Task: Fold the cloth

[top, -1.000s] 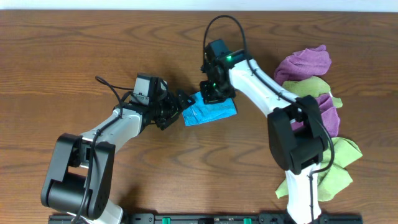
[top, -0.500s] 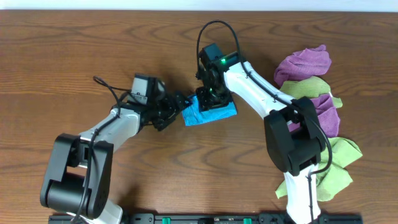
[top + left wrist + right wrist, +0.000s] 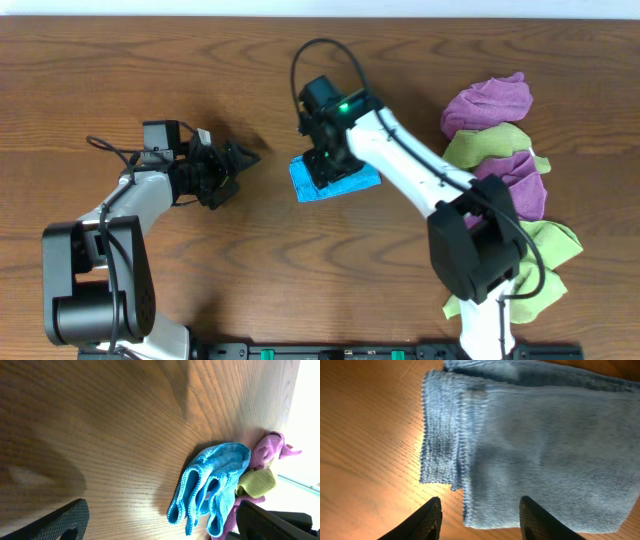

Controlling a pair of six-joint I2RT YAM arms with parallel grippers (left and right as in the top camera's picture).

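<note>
Yr left end effector (image 3: 236, 170) is released, fingers spread wide. It sits well apart from the blue cloth (image 3: 352, 184) and points toward it. Cloth lies folded in layers on the tabletop (image 3: 150, 70), approx mid-table, near the purple/green cloth pile (image 3: 500, 150) on the right side. Right end effector (image 3: 481, 512) hangs over the cloth's edge, also released, gripping nothing.

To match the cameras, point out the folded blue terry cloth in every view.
Overhead: folded blue terry cloth at centre, partly under the right arm.
Left wrist: lower right of centre.
Right wrist: fills the upper right.
Shared landmark: the brown wood-grain tabletop under it.
</note>
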